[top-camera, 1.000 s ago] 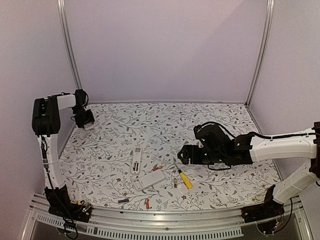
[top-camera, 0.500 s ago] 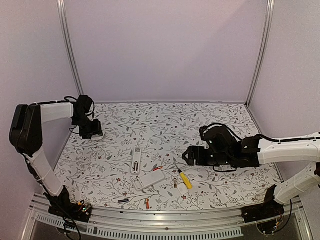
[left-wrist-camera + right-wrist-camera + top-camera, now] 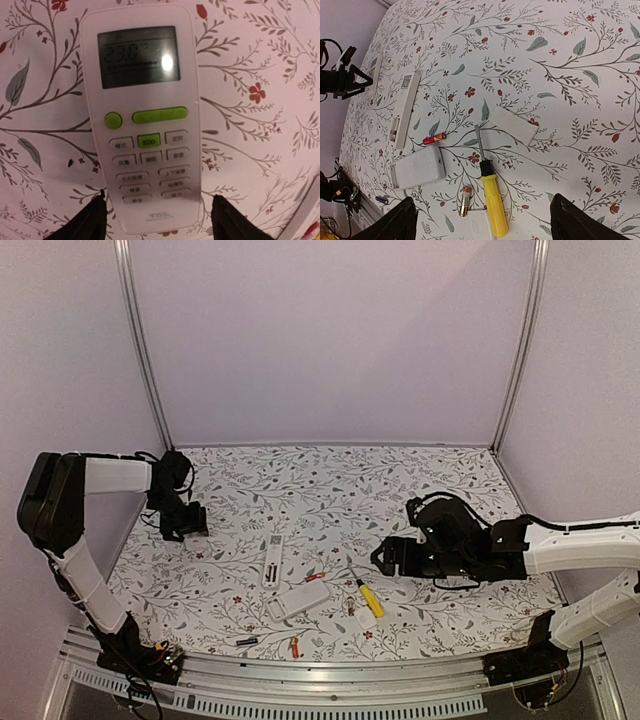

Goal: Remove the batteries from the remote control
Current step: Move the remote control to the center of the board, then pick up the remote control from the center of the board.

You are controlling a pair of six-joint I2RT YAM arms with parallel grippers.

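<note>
Both of your grippers are spread and empty: the left gripper straddles the white remote's lower end, while two batteries lie just ahead of the right gripper, beside the screwdriver.

On the remote, the display reads 23.0°C, a green button ECO.

Glossy white plastic remote on matt floral-printed table covering.
</note>
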